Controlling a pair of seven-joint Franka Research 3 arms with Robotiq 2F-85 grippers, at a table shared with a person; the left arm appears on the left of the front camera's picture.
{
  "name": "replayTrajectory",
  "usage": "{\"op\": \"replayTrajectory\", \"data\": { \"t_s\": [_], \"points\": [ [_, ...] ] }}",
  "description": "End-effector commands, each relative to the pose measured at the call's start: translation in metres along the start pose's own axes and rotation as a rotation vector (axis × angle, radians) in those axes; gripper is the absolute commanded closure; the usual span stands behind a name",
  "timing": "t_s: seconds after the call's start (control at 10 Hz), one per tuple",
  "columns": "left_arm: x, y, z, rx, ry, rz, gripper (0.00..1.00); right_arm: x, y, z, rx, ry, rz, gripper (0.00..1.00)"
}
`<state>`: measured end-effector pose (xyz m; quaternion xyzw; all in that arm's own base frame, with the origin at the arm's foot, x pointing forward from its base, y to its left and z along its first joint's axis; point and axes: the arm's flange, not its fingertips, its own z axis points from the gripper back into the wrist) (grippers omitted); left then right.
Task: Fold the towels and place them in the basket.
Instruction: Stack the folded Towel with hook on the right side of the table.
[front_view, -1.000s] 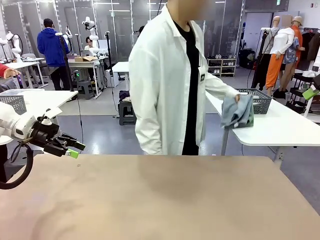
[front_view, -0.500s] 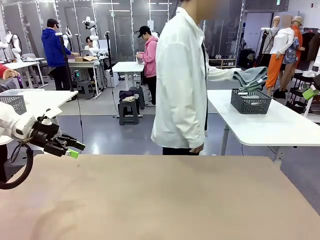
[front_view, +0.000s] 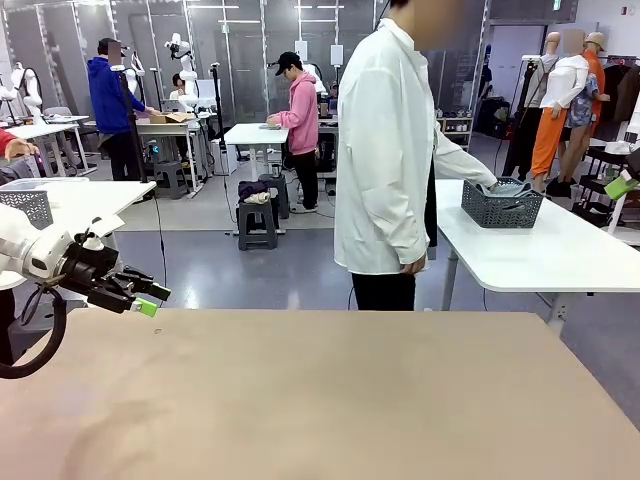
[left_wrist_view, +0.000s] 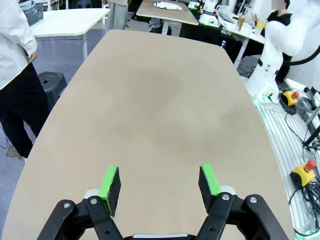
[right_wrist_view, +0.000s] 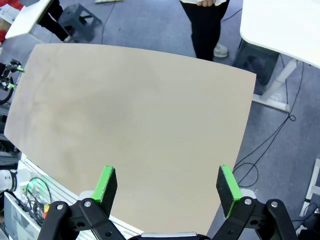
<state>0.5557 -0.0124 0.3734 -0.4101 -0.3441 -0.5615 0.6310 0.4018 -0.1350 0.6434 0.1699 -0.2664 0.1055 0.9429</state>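
The dark mesh basket (front_view: 503, 206) stands on a white side table (front_view: 560, 255) at the back right, away from my tan table (front_view: 320, 400). A blue-grey fold of the towels (front_view: 510, 187) shows above its rim, and a person in a white coat (front_view: 385, 150) has one hand on them. At the tan table's left edge my left gripper (front_view: 155, 300) hovers open and holds nothing. The left wrist view shows that left gripper (left_wrist_view: 159, 184) above bare tabletop. My right gripper (right_wrist_view: 167, 185) is open too, high over the tan table (right_wrist_view: 135, 110), with nothing between its pads.
Another white table (front_view: 80, 200) with a mesh basket (front_view: 28, 205) stands at the left. The person's legs (right_wrist_view: 207, 22) are at the tan table's far edge. Cables and floor lie beyond the table's right side (right_wrist_view: 270, 150). Other people work farther back.
The person turned away to the side table, carried the towels over the basket and lowered them into it. Neither arm moved.
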Motion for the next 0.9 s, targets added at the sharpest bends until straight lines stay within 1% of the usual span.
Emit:
{"op": "replayTrajectory", "data": {
  "t_s": [0.0, 0.8],
  "points": [
    [0.0014, -0.0021, 0.0002, 0.003, 0.002, -0.001, 0.20, 0.0019, 0.0014, 0.0017, -0.003, 0.010, -0.013, 0.00],
    [0.0014, -0.0021, 0.0002, 0.003, 0.002, -0.001, 0.20, 0.0019, 0.0014, 0.0017, -0.003, 0.010, -0.013, 0.00]
  ]
}}
